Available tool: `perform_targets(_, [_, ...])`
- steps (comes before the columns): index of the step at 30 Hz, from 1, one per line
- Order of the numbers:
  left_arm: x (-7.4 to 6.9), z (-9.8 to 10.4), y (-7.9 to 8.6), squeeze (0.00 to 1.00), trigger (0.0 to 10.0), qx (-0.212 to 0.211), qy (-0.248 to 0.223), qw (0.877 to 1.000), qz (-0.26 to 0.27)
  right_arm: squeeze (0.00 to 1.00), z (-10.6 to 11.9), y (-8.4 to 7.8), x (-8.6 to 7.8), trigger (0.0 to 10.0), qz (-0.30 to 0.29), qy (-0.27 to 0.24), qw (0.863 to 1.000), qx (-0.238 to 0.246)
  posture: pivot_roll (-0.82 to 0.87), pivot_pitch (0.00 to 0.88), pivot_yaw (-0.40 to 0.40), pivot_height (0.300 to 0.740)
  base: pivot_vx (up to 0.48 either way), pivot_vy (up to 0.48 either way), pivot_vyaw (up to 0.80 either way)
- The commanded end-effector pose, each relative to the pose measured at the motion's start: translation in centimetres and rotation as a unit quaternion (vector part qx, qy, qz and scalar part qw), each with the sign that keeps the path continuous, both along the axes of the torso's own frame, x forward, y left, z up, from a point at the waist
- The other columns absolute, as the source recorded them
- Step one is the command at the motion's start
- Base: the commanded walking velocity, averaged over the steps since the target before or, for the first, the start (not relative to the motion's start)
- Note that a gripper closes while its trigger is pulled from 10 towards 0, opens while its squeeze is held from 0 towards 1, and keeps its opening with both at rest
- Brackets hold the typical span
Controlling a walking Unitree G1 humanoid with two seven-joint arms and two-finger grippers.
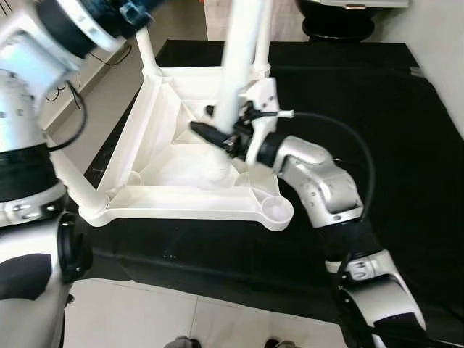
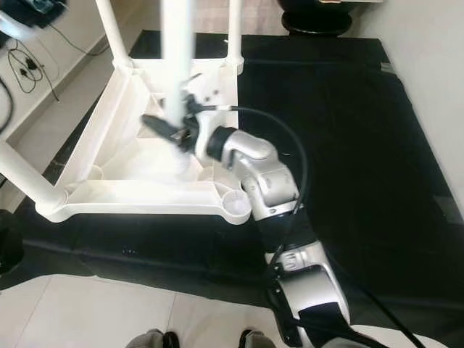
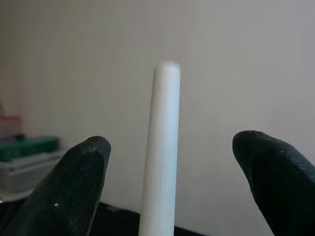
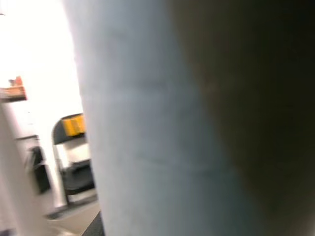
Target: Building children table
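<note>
A white plastic children's table lies upside down on a black mat. White legs stand in its far left corner, far right corner and near left corner. The near right corner shows a round socket. Another white leg stands almost upright over the middle of the underside, its lower end in the air above the plastic. My right gripper is shut on this leg low down. My left gripper is raised at the upper left, open, with a leg's top between its fingers, untouched.
The mat covers the worktop to the right of the table. Pale tiles lie in front, with a person's shoes at the lower edge. Cables trail on the floor at the left. A black round base stands beyond the mat.
</note>
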State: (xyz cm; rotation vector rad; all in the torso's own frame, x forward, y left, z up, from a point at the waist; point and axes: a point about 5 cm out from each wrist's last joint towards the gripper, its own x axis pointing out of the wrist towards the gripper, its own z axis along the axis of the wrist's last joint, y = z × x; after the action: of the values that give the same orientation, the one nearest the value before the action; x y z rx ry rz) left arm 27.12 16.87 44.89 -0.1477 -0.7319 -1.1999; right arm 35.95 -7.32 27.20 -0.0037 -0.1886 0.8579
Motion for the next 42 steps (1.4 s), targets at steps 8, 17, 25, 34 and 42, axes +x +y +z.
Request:
perform_targets(8, [-3.2, 0.9, 0.7, 1.0, 10.0, 0.006, -0.028, 1.0, 0.003, 0.0, 2.6, -4.4, 2.1, 0.0, -0.106, -0.048, 0.991, 0.058, 0.06, 0.159, 0.01, 0.74, 0.0, 0.0, 0.0])
perform_targets(17, [-4.3, -12.8, -1.2, 0.0, 10.0, 0.137, 0.166, 0.976, -0.003, 0.0, 2.7, -6.3, -0.2, 10.0, 0.07, -0.089, 0.993, 0.022, 0.05, 0.201, 0.015, 0.74, 0.0, 0.0, 0.0])
perform_targets(25, [-8.0, -19.5, -2.9, 0.0, 10.0, 0.197, 0.26, 0.945, 0.01, 0.0, 0.4, -6.3, -3.0, 10.0, 0.263, -0.058, 0.962, -0.044, 0.07, 0.235, 0.009, 0.74, 0.0, 0.0, 0.0])
perform_targets(34, [-11.9, -25.5, -4.4, 0.0, 10.0, 0.266, 0.329, 0.902, 0.086, 0.0, -0.2, -6.0, -3.3, 10.0, 0.363, -0.04, 0.928, -0.068, 0.09, 0.274, 0.008, 0.74, 0.0, 0.0, 0.0])
perform_targets(42, [-12.2, -27.1, -3.9, 0.0, 10.0, 0.257, 0.337, 0.881, 0.208, 0.0, -0.3, -6.2, -2.5, 10.0, 0.382, -0.04, 0.919, -0.082, 0.12, 0.315, 0.029, 0.74, 0.0, 0.0, 0.0])
